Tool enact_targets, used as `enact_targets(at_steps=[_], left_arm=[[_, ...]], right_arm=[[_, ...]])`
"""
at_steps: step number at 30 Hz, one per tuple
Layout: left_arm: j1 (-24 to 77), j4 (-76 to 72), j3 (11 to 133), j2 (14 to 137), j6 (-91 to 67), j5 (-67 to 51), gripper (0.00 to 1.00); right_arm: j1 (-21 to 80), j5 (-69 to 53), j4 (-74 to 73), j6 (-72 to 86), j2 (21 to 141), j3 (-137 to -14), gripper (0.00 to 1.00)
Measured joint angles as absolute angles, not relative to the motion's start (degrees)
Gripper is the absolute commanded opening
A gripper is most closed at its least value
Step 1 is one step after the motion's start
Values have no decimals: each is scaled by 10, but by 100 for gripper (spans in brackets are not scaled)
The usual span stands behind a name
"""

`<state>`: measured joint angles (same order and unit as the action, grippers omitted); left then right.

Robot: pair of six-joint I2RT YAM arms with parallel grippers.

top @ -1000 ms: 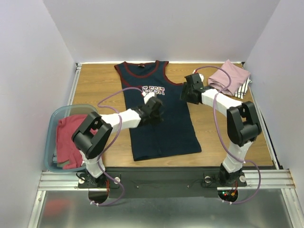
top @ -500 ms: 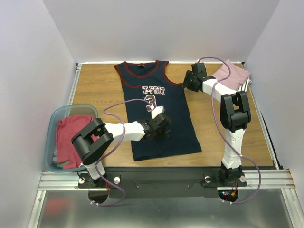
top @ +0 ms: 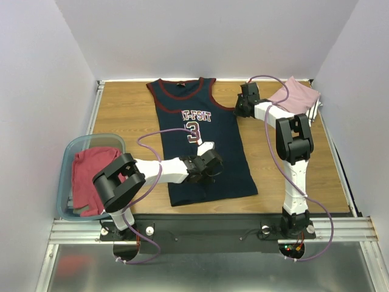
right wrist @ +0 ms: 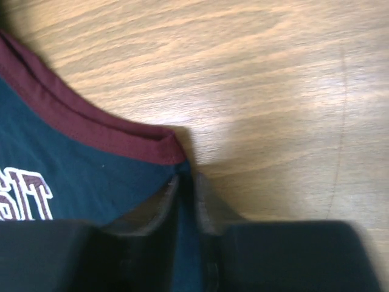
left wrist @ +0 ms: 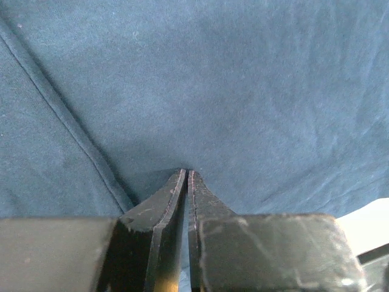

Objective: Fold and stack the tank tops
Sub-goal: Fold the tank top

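The navy jersey [top: 213, 125] with maroon trim and a white "3" lies flat on the table, neck at the far side. My left gripper [top: 211, 165] is low on its lower middle part. In the left wrist view [left wrist: 187, 173] the jaws are closed, tips pinching the navy cloth [left wrist: 243, 91]. My right gripper [top: 239, 109] is at the jersey's right edge, just below the armhole. In the right wrist view [right wrist: 187, 177] it is shut on a strip of navy cloth [right wrist: 61, 164], just below the maroon trim [right wrist: 91, 128].
A folded dusty pink top [top: 295, 97] lies at the far right on a white black-striped one [top: 311, 112]. A teal tub [top: 67, 158] at the left edge holds red tops [top: 91, 176]. Bare wood table [right wrist: 273, 91] lies right of the jersey.
My left gripper slid from the jersey's middle toward its lower part. My right gripper moved farther back to the jersey's right armhole edge.
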<state>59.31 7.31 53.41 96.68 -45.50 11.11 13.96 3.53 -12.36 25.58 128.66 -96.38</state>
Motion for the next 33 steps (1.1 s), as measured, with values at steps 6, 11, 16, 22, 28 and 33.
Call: enact_targets(at_steps=[6,11,16,22,28,33], left_arm=[[606,106,563,983,-415,106,18],[621,114,566,985,-395,94,18],[624,114,557,978,-386,78,18],[625,116,533,957,-382,62,18],[626,131,524,945,-375,56,18],[626,147,511,928,-367,48,31]], right_arm=[[141,74,-103,265,1278,-937,11],[145,113,-79,283,1238,-869,11],[140,130,-70,301,1202,-815,11],[132,138,-70,318,1167,-765,11],[116,137,-78,329,1129,-719,15],[112,130,-90,322,1118,-712,37]])
